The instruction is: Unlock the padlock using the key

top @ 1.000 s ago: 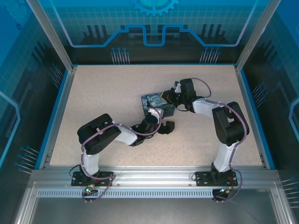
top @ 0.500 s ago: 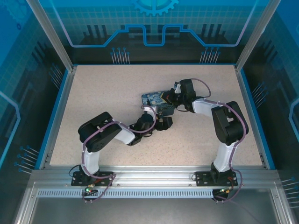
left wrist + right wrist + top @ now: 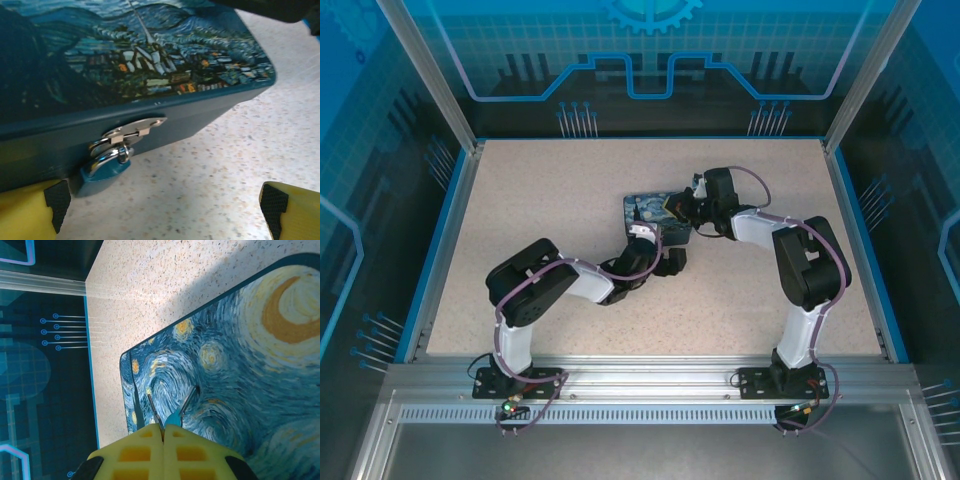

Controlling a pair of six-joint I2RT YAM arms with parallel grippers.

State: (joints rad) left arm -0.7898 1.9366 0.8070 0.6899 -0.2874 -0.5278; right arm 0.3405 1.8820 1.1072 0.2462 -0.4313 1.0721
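The padlock (image 3: 102,172) is being framed by the wide-open left hand (image 3: 165,205), hanging from the hasp (image 3: 132,129) on the painted box's (image 3: 150,75) side wall, down by the worktop (image 3: 225,165). The key (image 3: 176,415) is being pinched in the fully closed right hand (image 3: 162,429) over the box's lid, farther from the lock.

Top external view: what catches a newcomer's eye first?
A box painted with a swirling night sky sits in the middle of the table. A small blue padlock hangs from its hasp before the open left gripper; the shut right gripper pinches the key over the lid.
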